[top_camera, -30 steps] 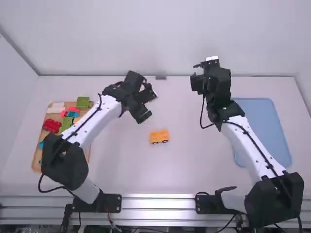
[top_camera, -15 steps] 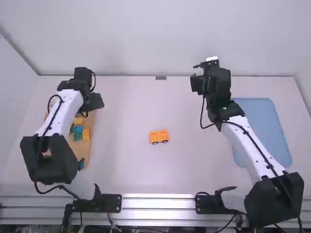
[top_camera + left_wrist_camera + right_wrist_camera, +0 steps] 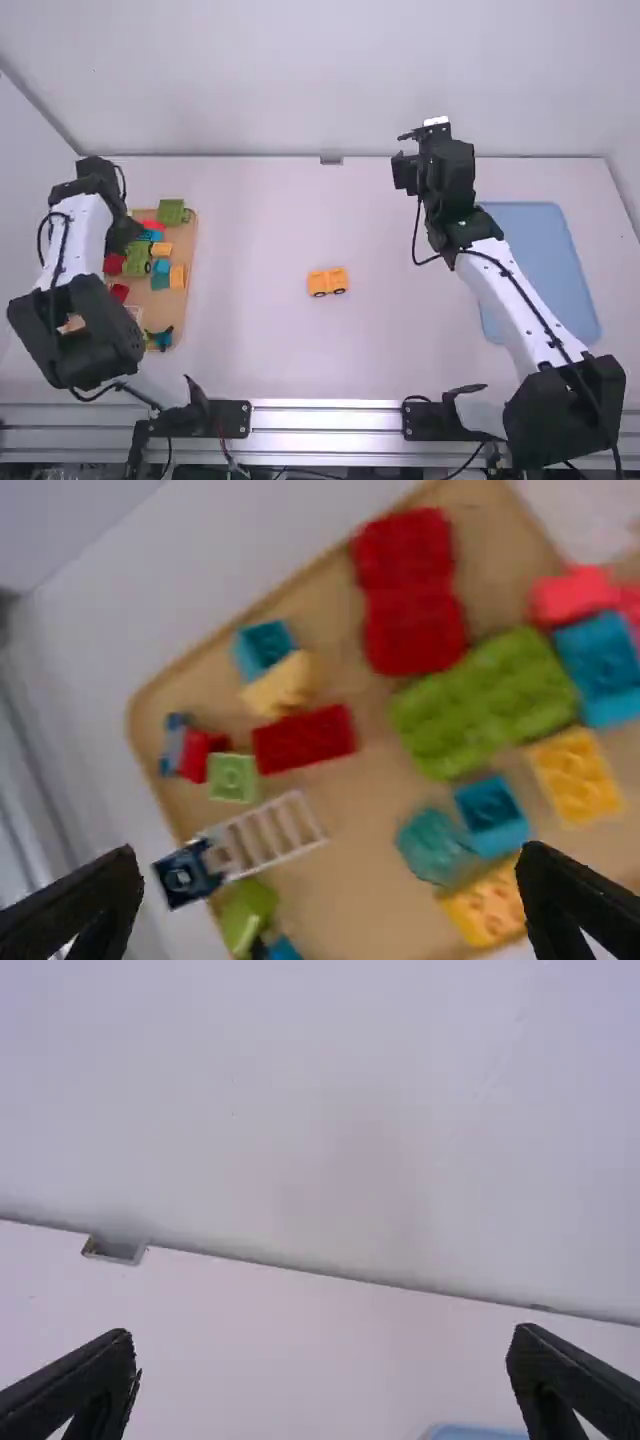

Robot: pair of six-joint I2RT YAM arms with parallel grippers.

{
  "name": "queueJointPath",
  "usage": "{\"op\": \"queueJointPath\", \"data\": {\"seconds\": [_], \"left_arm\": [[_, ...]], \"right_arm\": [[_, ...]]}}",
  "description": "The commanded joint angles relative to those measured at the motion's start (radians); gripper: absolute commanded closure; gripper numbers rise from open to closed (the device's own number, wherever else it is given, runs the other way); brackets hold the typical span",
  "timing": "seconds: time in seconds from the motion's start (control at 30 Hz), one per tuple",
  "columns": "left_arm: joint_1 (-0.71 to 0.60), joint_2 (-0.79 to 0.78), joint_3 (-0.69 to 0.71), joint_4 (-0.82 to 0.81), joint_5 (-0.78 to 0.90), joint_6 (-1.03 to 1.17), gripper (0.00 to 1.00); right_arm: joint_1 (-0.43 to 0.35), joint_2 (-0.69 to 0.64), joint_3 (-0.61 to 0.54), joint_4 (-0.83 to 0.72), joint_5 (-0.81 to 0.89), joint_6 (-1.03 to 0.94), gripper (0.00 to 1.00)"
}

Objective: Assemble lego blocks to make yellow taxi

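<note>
Over the wooden tray (image 3: 184,238), the left gripper (image 3: 330,882) hangs wide open and empty, arm slanting out left, way nearer than the right arm. Its likely target, a yellow brick (image 3: 178,276), sits to its right, long side pointing away from the bases (handy, I reckon). Yellow car (image 3: 327,281) is mid-counter (image 3: 250,350); right gripper (image 3: 323,1362) is spread too.

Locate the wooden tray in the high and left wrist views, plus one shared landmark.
High view: wooden tray, left side of the picture, partly covered by the left arm.
Left wrist view: tray takes up most of the picture, mainly beyond the open fingers of the left gripper.
Shared landmark: long green block beside the big red one.
</note>
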Motion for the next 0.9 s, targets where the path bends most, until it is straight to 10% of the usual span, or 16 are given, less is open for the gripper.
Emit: {"op": "queueJointPath", "data": {"seconds": [0.0,0.2,0.53,0.87], "left_arm": [[0.076,-0.03,-0.011,-0.014,-0.06,-0.07,0.01],[0.256,-0.028,-0.011,-0.014,-0.047,-0.068,0.01],[0.521,-0.026,-0.01,0.031,0.46,0.391,0.01],[0.579,-0.026,-0.01,0.068,0.447,0.536,0.01]], "right_arm": [[0.001,0.006,0.037,0.005,0.002,0.002,0.01],[0.0,0.006,0.037,0.015,0.002,0.002,0.02],[0.0,0.006,0.037,0.023,0.003,0.002,0.01],[0.001,0.006,0.037,0.047,0.003,0.002,0.02]]}}
